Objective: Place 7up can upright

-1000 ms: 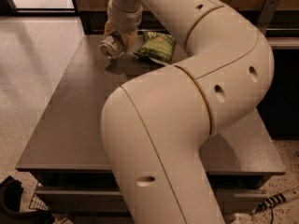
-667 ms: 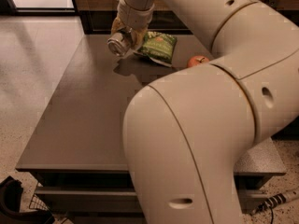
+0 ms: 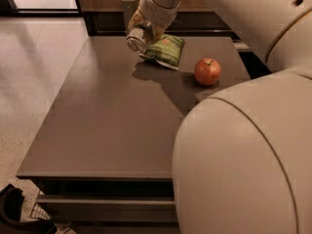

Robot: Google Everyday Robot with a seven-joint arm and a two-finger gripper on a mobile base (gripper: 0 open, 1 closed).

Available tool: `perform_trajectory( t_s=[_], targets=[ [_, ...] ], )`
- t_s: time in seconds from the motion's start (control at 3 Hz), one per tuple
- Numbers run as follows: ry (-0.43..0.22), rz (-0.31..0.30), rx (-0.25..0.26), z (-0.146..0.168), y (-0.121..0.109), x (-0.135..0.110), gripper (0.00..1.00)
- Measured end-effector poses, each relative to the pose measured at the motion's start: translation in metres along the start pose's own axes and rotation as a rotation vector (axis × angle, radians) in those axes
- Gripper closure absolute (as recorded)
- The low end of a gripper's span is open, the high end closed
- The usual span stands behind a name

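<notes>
Claw [image 3: 141,33] at the far end of the surface [image 3: 107,126], raised above it and clamped on the 7up can [image 3: 135,42]. Can hangs tilted, its round end face turned down and toward the camera, clear of the surface, with a shadow just below it. Green chip bag [image 3: 167,50] lies just behind and to the right of the can; the two overlap in view, and I cannot tell whether they touch. Apple [image 3: 207,71] sits further right, apart from both. Step in hand, as judged: bring the can to vertical and set it down. To do it well: rotate the wrist until the can's axis is plumb before lowering. Aim for the bare patch on the near-left side of the bag so the base does not land on the crinkled edge. Lower until the base sits flat, then let go without dragging sideways. Hard to make out: single fingers cannot be told from can and wrist; whether the end facing out is tab or base; the can's markings. Robot's arm [image 3: 243,155] fills the right foreground and hides the surface's near right corner
</notes>
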State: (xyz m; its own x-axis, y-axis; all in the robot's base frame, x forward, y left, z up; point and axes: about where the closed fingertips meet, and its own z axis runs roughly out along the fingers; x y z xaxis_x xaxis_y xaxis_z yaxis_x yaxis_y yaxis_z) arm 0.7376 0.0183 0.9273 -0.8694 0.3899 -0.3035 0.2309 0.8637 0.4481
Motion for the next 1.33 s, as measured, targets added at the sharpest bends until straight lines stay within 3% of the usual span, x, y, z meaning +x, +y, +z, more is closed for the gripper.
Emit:
perform_trajectory(
  t_s=[0.33,0.67,1.0,1.33],
  targets=[
    [-0.067,-0.127,-0.089,-0.018,0.005,-0.01,1.0],
    [-0.155,-0.314,-0.219,-0.037,0.022,-0.024,1.0],
    [-0.2,-0.444,-0.299,-0.045,0.034,-0.03,1.0],
    [-0.281,-0.599,-0.398,-0.049,0.039,-0.021,1.0]
  ],
)
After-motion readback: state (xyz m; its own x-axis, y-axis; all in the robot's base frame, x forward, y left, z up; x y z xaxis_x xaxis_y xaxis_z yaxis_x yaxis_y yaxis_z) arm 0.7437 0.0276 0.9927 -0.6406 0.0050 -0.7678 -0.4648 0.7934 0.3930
